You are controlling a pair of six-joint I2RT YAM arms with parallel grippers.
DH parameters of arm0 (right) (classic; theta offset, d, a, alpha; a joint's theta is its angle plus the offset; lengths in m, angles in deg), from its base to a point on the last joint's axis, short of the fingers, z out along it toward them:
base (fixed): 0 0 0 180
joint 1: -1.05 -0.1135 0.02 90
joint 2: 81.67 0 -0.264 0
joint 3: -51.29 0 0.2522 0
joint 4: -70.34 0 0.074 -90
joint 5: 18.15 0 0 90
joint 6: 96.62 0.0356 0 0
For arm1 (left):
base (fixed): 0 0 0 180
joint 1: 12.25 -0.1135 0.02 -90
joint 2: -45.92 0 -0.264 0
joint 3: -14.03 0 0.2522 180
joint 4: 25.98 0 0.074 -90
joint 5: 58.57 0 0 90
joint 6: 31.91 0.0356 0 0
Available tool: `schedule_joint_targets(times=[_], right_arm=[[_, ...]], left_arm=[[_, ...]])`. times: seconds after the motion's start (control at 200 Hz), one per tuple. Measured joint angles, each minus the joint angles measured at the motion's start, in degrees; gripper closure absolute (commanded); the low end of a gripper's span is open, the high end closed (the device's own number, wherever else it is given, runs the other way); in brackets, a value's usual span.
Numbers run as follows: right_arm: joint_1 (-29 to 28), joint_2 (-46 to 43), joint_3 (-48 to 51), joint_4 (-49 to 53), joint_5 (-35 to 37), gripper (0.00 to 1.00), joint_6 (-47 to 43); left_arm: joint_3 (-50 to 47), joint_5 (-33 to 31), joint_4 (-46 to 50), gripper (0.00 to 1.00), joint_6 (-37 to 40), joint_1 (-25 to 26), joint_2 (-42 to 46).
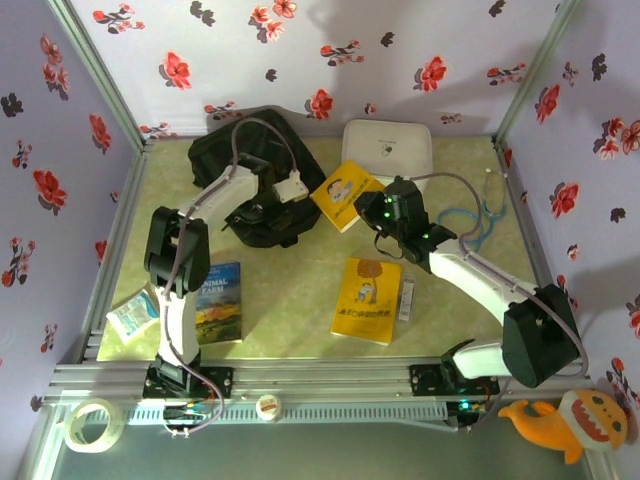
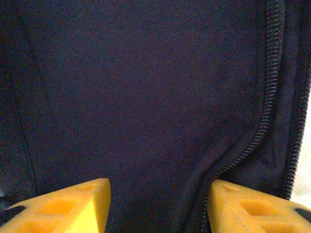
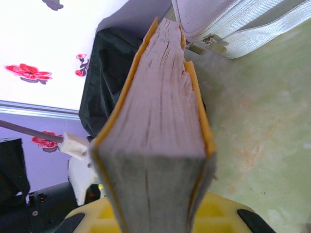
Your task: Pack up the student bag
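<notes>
Bag (image 1: 232,160) soft, limp fabric; will sag. Best hold: zip edge (image 2: 265,121) just ahead-right of left claw (image 2: 158,189), which stands spread, empty. Right claw (image 3: 155,216) clenched on stiff book (image 3: 155,111).

Bright, even overhead light (soft shadows), left wrist close-up dark but sharp.
</notes>
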Motion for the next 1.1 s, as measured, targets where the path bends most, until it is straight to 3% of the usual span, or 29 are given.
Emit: schedule_joint_targets(times=[0.3,0.475,0.615,0.74,1.1], right_arm=[[0.0,0.0,0.0,-0.1,-0.6,0.83,0.1],[0.0,0.0,0.0,-0.1,-0.8,0.83,0.1],[0.0,0.0,0.0,0.0,-0.8,0.83,0.1],[0.0,0.0,0.0,-0.1,-0.8,0.83,0.1],[0.0,-0.2,0.2,-0.1,-0.7,0.82,0.1]], left_arm=[[4.6,-2.6,3.4,0.39,5.0,1.5,-0.5],[5.4,-7.1,4.9,0.49,9.1,2.6,-0.7],[5.4,-10.2,6.3,0.51,11.1,2.8,-1.1],[5.4,-11.8,7.0,0.59,12.0,2.8,-1.7],[5.5,-13.0,6.7,0.93,12.8,2.8,-1.7]])
